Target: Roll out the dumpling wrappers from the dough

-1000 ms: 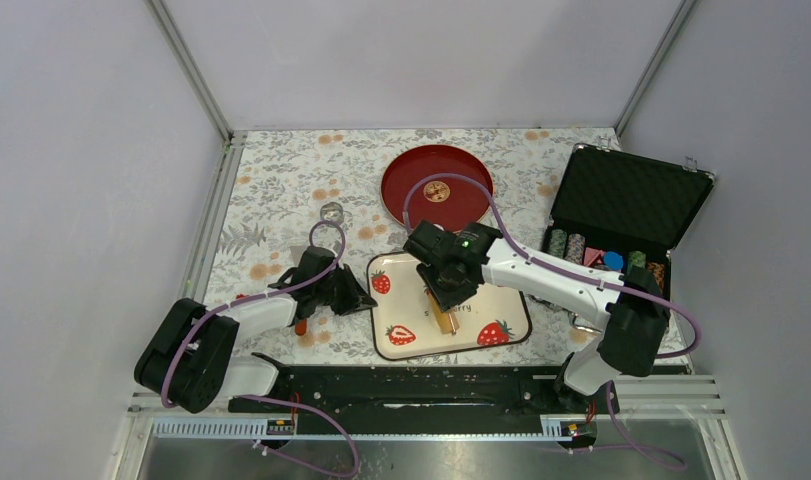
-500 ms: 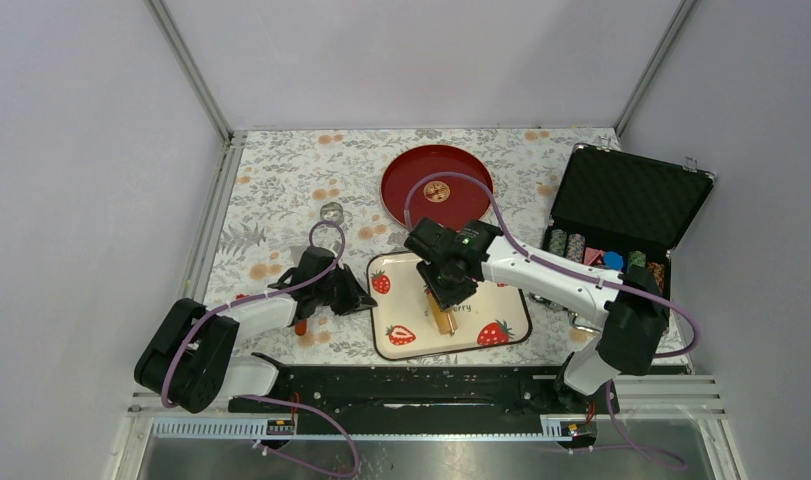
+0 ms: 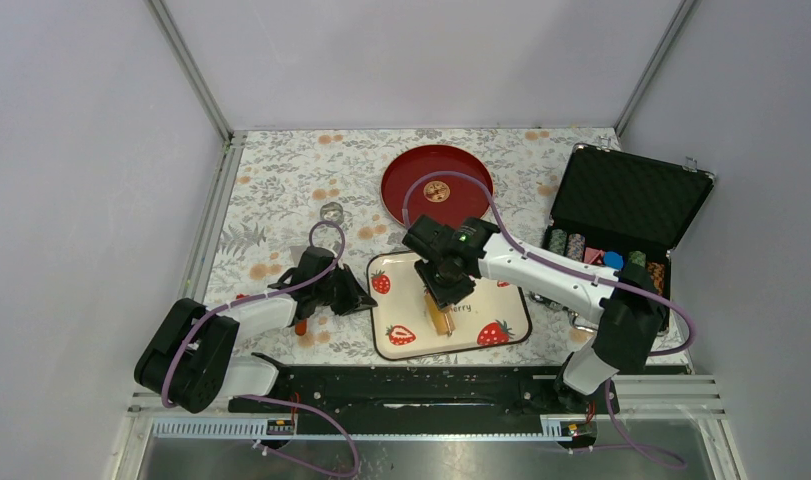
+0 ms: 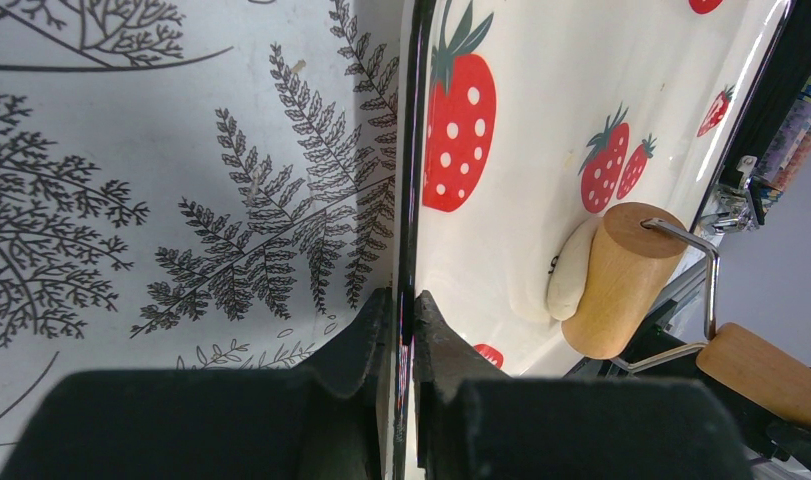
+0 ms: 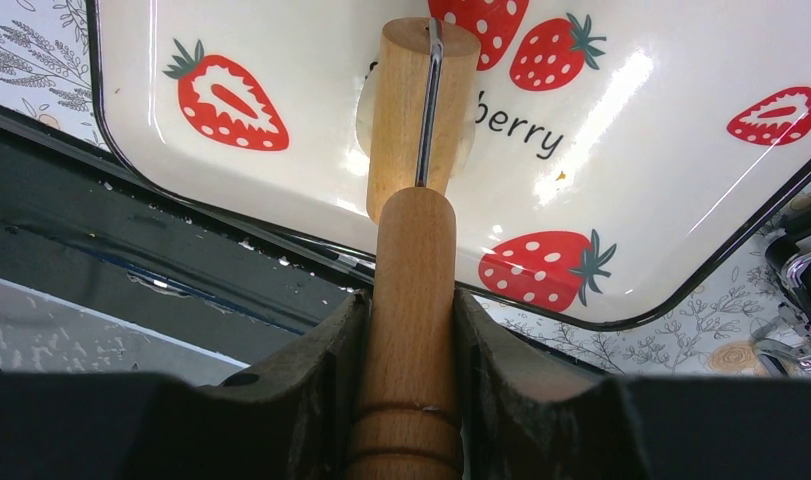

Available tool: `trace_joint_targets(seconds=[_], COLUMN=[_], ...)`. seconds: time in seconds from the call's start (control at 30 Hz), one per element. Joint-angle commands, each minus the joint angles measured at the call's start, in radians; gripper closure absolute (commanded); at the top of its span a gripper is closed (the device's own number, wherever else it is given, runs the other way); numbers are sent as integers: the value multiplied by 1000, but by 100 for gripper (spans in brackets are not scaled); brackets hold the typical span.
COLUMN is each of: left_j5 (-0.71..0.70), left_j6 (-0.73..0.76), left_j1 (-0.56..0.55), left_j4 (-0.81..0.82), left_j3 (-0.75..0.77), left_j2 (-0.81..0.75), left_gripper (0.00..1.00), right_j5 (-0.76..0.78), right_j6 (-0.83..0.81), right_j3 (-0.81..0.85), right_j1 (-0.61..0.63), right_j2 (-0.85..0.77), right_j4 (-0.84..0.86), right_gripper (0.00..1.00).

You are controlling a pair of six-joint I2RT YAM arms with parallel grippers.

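moved: right gripper [image 3: 446, 285] and roller [image 3: 440, 316] a touch farther and left on the tray [image 3: 506, 300]; left arm same as before
arms: two, both low over the near half of the surface [image 3: 281, 180]
left gripper [image 4: 403, 310]: jaws nearly closed, pinching the tray's left rim, one finger on each side of the rim
right gripper: clamped on the roller's wooden handle, fingers [image 5: 321, 390] partway apart around it
roller: one, tan wood, wire bracket from handle to drum; drum down on mid tray, on the near side of the gripper
dough [image 4: 569, 272]: one off-white lump on the tray, under and against the drum; edges peek out on both sides of the drum in the right wrist view
tray: one, cream with a black rim, red strawberry prints, near centre of the surface
plate [image 3: 421, 175]: one, red with a gold centre, just beyond the tray
cutter [image 3: 331, 212]: one small metal ring, left of the plate, apart from the tray
case [image 3: 631, 200]: one, black, lid open, right side, rows of chips [image 3: 571, 245] inside
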Motion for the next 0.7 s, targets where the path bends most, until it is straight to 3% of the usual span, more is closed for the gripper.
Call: trace_joint_targets(seconds=[0.0, 0.67], left_j5=[18, 21], left_j6=[-17, -16], left_j1=[6, 7], left_j4=[54, 56], left_j3=[-2, -2], left_j2=[-3, 0], left_gripper=[100, 100], right_j5=[-310, -333], right_j6=[70, 68], right_j3=[-151, -143], right_j1=[33, 32], right_j2=[266, 295], right_j4=[265, 273], right_gripper=[100, 100])
